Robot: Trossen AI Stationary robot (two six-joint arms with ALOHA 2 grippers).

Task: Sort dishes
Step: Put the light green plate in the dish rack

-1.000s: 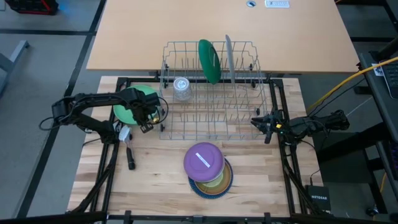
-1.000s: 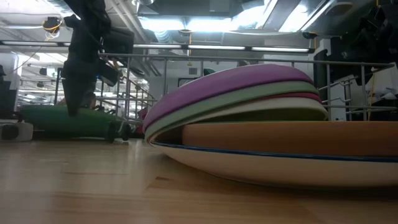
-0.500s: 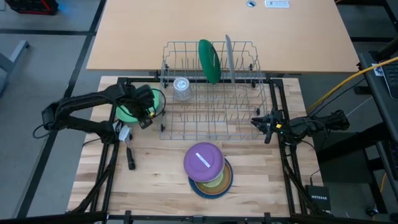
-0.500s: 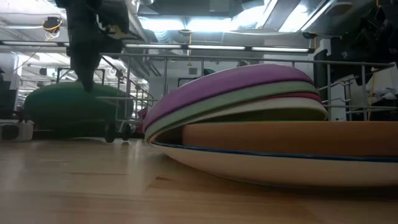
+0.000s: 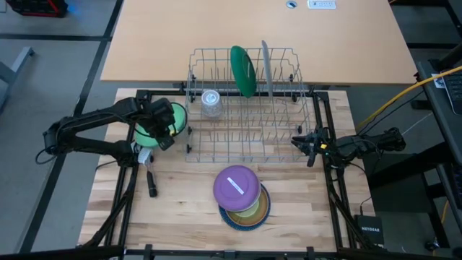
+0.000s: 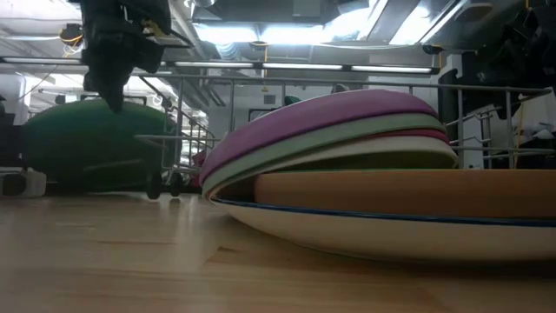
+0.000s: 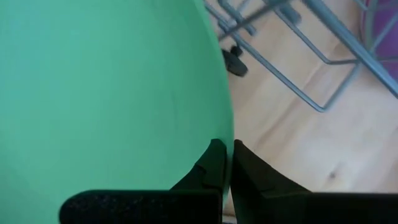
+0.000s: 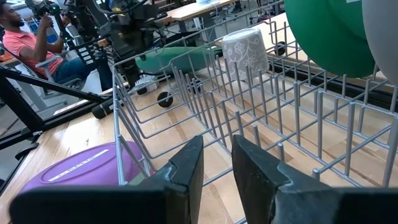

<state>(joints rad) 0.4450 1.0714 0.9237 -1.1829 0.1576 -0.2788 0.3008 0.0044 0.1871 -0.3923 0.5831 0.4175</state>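
The left gripper (image 5: 167,130) is pinching the rim of a green plate (image 5: 148,124), fingers pressed together on its edge, at the table's left side just beside the wire dish rack (image 5: 245,137). The arm is covering much of that plate from above; in the left wrist view the green plate (image 7: 112,93) is filling most of the picture and getting cut off. In the low view it is tilting up on edge (image 6: 87,143). The rack's left wall is standing right next to it. Inside the rack, another green plate (image 5: 243,70) and a grey plate (image 5: 266,66) are standing upright, near a clear cup (image 5: 210,101). Near the front, a stack of dishes (image 5: 240,195) is sitting purple-topped and leaning. The right gripper (image 5: 302,144) is waiting at the rack's right end, fingers slightly parted, gripping nothing.
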